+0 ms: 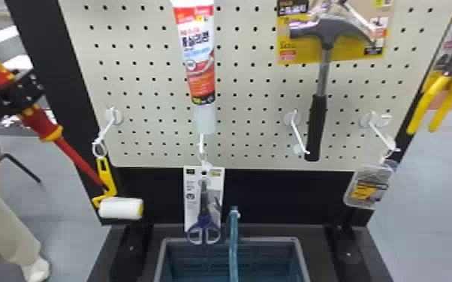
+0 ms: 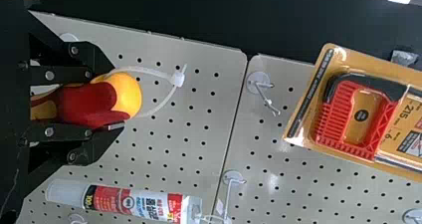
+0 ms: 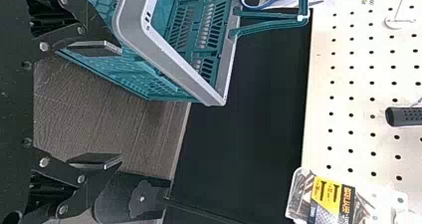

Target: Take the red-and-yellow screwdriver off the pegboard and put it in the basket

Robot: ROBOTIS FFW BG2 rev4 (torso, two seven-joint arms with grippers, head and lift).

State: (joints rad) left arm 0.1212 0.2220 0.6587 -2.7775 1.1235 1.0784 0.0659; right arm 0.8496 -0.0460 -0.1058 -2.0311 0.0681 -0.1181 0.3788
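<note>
At the left of the head view, my left gripper (image 1: 24, 90) is shut on the handle of the red-and-yellow screwdriver (image 1: 43, 123). Its red shaft slants down to the right, its tip by the yellow roller. The left wrist view has my left gripper (image 2: 117, 99) with a finger on either side of the screwdriver handle (image 2: 87, 102); a white tie loops from the handle's end. The basket (image 1: 232, 240) stands at the bottom centre, below the pegboard (image 1: 247, 112). In the right wrist view, my right gripper (image 3: 114, 104) is open with nothing held, close to the basket (image 3: 171, 59).
Scissors (image 1: 203, 225) hang over the basket's back rim, beside its raised teal handle (image 1: 233, 240). A roller (image 1: 121, 208) hangs at the board's lower left, a sealant tube (image 1: 197, 56) at centre, a hammer (image 1: 317, 123) and a clear pack (image 1: 368, 187) to the right.
</note>
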